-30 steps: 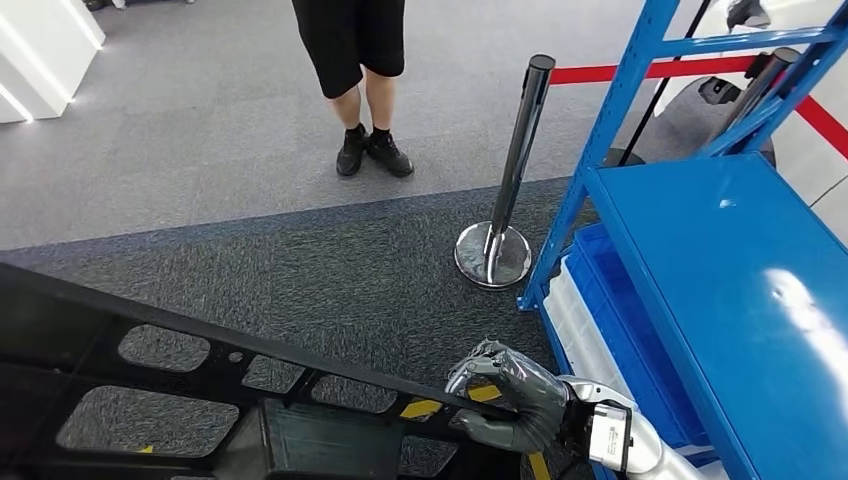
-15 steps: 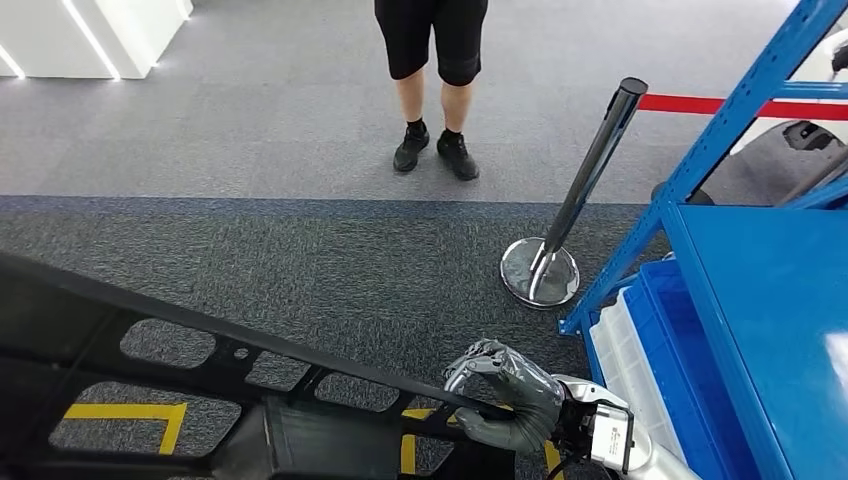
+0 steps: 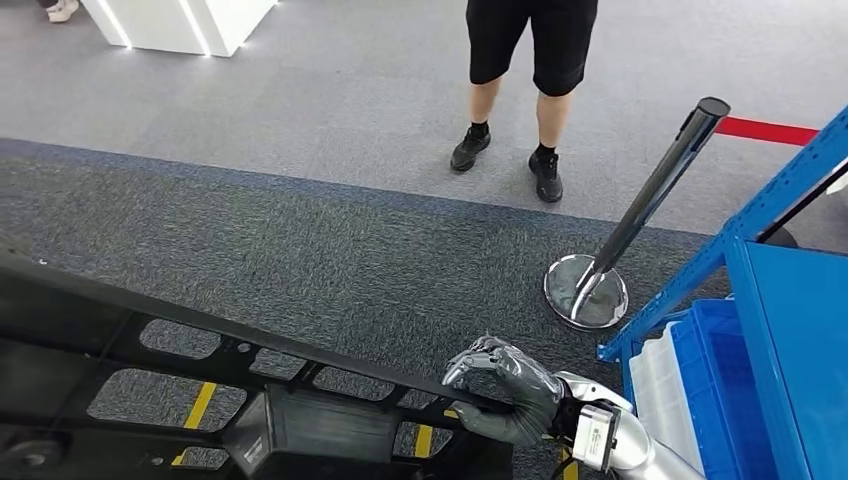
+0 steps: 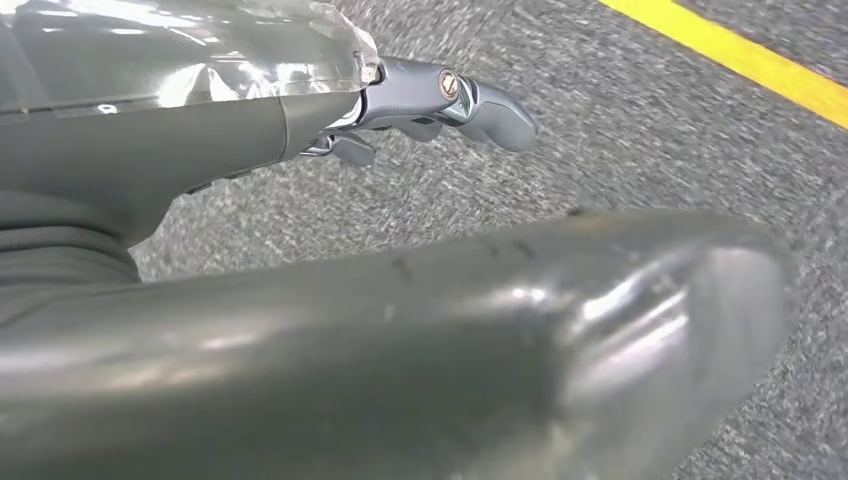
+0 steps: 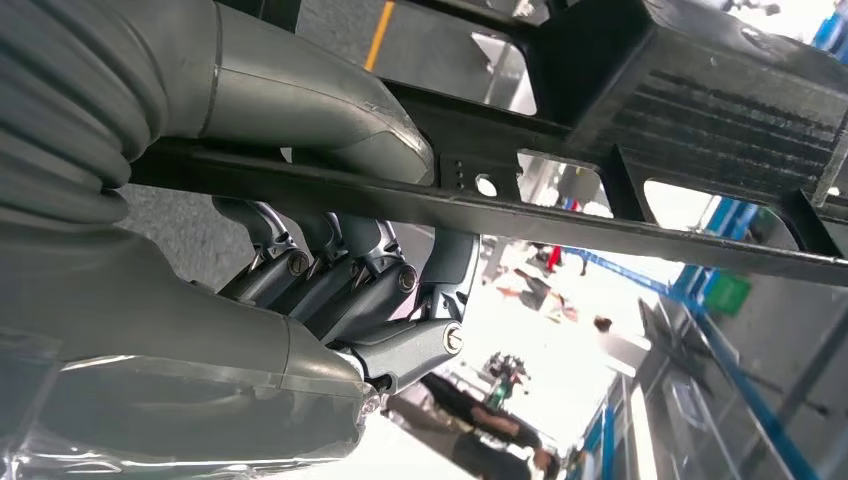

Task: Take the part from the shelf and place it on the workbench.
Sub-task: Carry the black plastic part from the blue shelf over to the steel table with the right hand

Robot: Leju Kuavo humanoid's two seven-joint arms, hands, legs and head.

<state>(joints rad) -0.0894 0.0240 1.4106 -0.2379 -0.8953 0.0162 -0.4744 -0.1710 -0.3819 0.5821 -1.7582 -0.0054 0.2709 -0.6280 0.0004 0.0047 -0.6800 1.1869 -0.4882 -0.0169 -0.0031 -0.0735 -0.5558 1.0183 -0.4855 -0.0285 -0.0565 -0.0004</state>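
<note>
Low in the head view, across the dark carpet — black lattice part (image 3: 200,400), carried by its upper bar in the right hand (image 3: 505,392).

Closed round that bar in the right wrist view, thumb over it and darker fingers (image 5: 330,285) curled beneath; the part's boxy block (image 5: 720,95) just beyond. Left hand (image 4: 440,95) seen close over grey carpet and a yellow floor line (image 4: 740,55) — open, holding nothing. Off to the right, blue shelf (image 3: 790,350) with a blue bin (image 3: 710,400); beside it a chrome stanchion (image 3: 640,225) with red tape (image 3: 765,130); farther back, a person's legs (image 3: 515,110) in black shorts.
</note>
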